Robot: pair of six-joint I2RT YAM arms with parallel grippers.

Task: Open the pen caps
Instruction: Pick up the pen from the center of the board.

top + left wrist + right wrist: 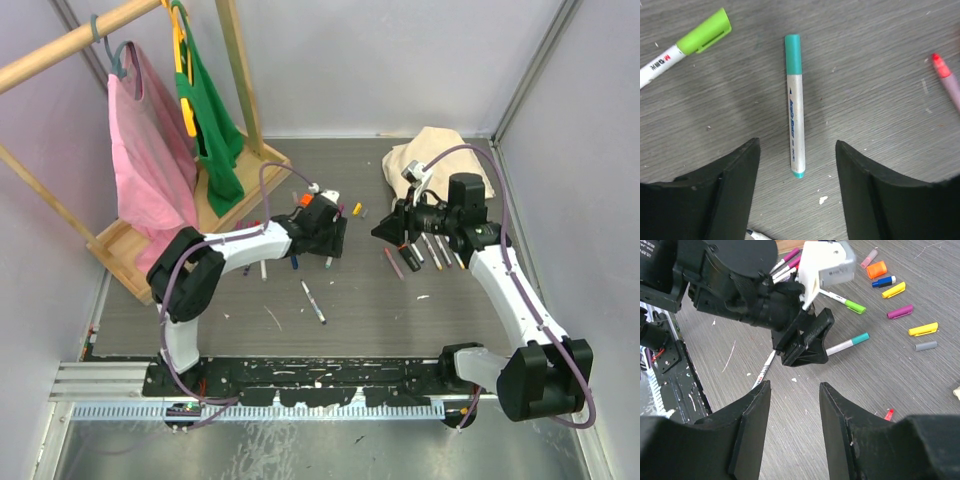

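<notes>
Tabletop matt grey, wood-grain texture. Teal pen cap smooth plastic, barrel glossy silvery. Rack bare wood; pink garment cloth.

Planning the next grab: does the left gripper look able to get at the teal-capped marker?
Probably yes: the left gripper hangs open above the teal-capped marker, its lower end between the fingers, nothing lying across it.

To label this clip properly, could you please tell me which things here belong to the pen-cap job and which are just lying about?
Job in hand:
teal-capped pen
green-capped pen
loose caps

Lying about:
pink cloth
green cloth
beige cloth
wooden rack
</notes>
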